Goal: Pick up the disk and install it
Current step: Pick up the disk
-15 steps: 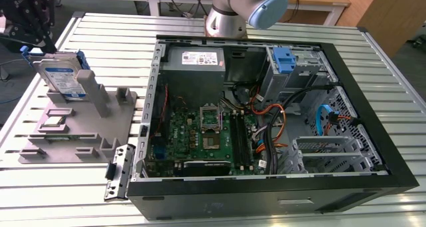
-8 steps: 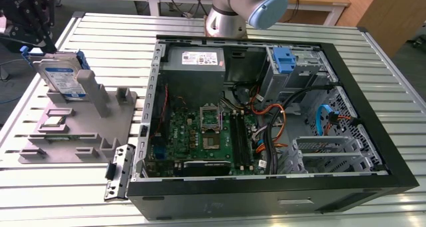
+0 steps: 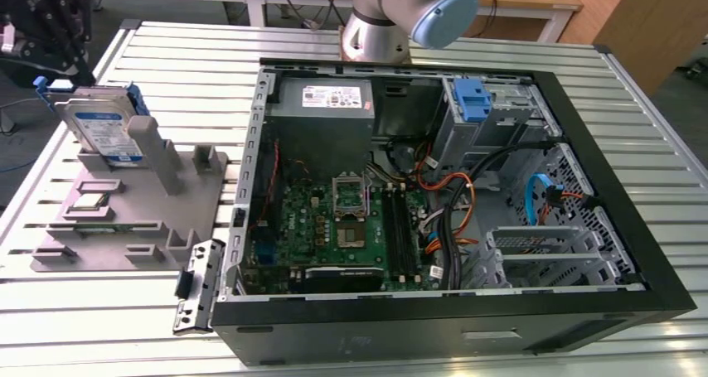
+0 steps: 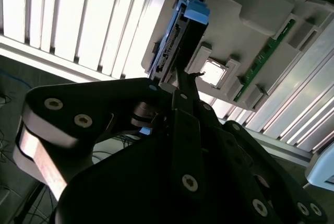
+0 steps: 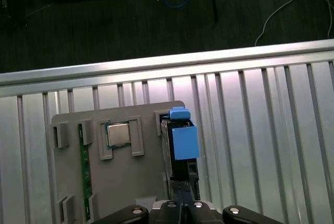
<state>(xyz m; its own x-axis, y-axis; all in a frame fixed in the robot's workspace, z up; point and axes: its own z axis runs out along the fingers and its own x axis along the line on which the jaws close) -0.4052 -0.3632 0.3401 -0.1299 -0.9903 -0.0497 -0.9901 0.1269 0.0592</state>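
Exterior view first: the disk stands on edge in a slot of the grey holder tray. The tray lies on the slatted bench at the exterior view's left, just beside the open computer case. Standing upright leaves the disk's upper edge and both flat faces free to be pinched from overhead, I judge. The jaws hang above that upper edge, apart from it. Inside the case a lone blue bracket sits in the drive cage near the power supply. Cables crowd the room beneath it.

Second wrist view: the disk shows edge-on, a blue carrier corner outermost. A processor and a memory stick sit in neighbouring pockets of the tray. The jaws look drawn together with nothing between them, their tips short of the disk.

First wrist view: the disk lies in line with the jaws, at the tray's border next to bare bench. One face therefore has open room, while the processor in its pocket flanks the other. Past the bench rim is dark floor
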